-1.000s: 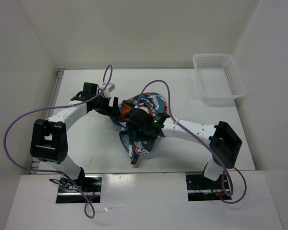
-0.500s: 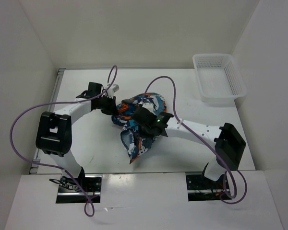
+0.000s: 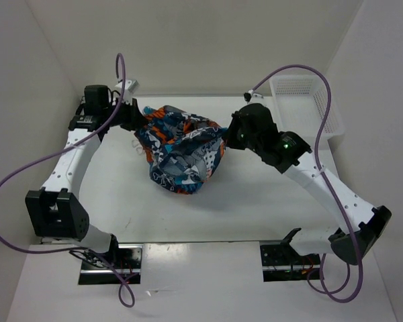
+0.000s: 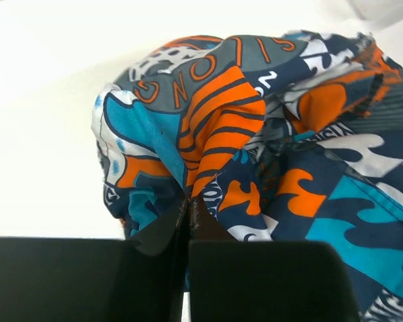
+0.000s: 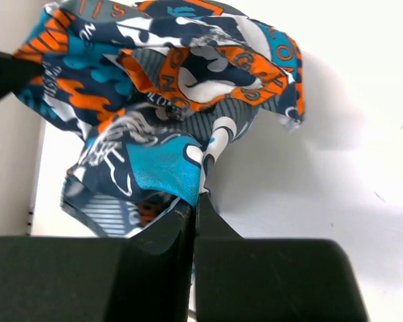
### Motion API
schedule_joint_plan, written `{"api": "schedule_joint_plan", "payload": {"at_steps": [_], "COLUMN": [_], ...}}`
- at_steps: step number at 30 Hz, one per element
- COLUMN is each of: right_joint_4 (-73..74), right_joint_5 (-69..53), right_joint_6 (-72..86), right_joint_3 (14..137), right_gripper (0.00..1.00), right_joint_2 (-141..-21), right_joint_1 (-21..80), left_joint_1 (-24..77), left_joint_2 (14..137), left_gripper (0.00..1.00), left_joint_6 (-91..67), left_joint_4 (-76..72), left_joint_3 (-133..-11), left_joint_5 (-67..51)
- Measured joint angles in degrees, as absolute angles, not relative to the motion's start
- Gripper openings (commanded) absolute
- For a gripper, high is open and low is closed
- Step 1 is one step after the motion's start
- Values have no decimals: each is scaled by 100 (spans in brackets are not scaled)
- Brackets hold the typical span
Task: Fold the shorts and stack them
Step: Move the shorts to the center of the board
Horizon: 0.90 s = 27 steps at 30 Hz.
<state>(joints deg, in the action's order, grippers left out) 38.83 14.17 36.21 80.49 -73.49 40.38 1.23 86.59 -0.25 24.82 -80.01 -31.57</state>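
Over on the left, the left arm (image 3: pixel 74 151) has swung out toward the far left corner of the desk (image 3: pixel 121 194). A second ago it was hunched over the middle with its jaws spread. Now the left jaws are pressed together on a bunched fold of the shorts (image 3: pixel 181 151), and the wrist view shows the fabric (image 4: pixel 255 134) pinched right at the tips.

The shorts themselves have gone from a crumpled heap near the centre to a hanging bundle at the far middle of the desk, strung between the two grips. The top edge is drawn out while the rest sags in a lump. I'd say they look partly lifted, though I can't tell whether the lowest fold touches the surface.

On the right, the right arm (image 3: pixel 322 184) has opened out the other way. The right jaws are likewise closed, pinching a corner of the cloth (image 5: pixel 168 100).

To my eye this is the spread-out step before any fold — both grips are on, but the garment isn't flat yet.

Room is tight at the back. The left wrist sits near the side wall, and the right arm's cable arches close to the white basket (image 3: pixel 330 111). The near half of the desk is bare — the better place to lay the shorts down.
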Motion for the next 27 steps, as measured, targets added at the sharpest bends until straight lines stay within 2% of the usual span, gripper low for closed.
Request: {"api": "schedule_joint_plan", "payload": {"at_steps": [6, 13, 14, 15, 16, 17, 18, 19, 21, 22, 24, 27], "right_joint_4": [3920, 3846, 3841, 3815, 3811, 3811, 3785, 3774, 3758, 3743, 3677, 3566], "right_joint_5": [1144, 681, 578, 471, 301, 130, -34, -193, -414, -484, -519, -565], "right_joint_6": [3448, 3345, 3332, 3326, 3317, 3304, 3291, 3271, 3212, 3199, 3183, 3159], "right_joint_3": [8536, 8602, 8619, 8661, 8770, 8973, 9253, 9616, 10350, 10634, 10777, 10071], "right_gripper": [0, 0, 5, 21, 33, 48, 73, 75, 79, 83, 83, 77], "right_joint_2": [-7406, -7784, -7909, -8051, -8270, -8530, -8844, -9201, -9913, -10191, -10460, -10173], "right_joint_1": [3785, 2633, 2440, 2268, 2104, 1940, 1804, 1662, 1450, 1382, 1299, 1334], "left_joint_1": [130, 119, 119, 119, 119, 119, 119, 119, 119, 117, 115, 95], "left_joint_2": [8176, 8001, 8001, 8001, 8003, 8009, 8053, 8117, 8438, 8672, 9056, 8958], "left_gripper": [0, 0, 0, 0, 9, 31, 58, 78, 100, 100, 100, 100], "left_joint_6": [-23, -23, -23, -23, -23, -25, -3, 16, 16, 1, -21, -25], "left_joint_4": [2847, 3105, 3122, 3142, 3140, 3122, 3076, 3022, 3013, 3111, 3135, 3162], "left_joint_3": [-8012, -8012, -8012, -8012, -8012, -8012, -8012, -8036, -8278, -8538, -8952, -8803], "left_joint_5": [-3238, -3234, -3234, -3236, -3242, -3253, -3262, -3264, -3260, -3232, -3116, -2862]}}
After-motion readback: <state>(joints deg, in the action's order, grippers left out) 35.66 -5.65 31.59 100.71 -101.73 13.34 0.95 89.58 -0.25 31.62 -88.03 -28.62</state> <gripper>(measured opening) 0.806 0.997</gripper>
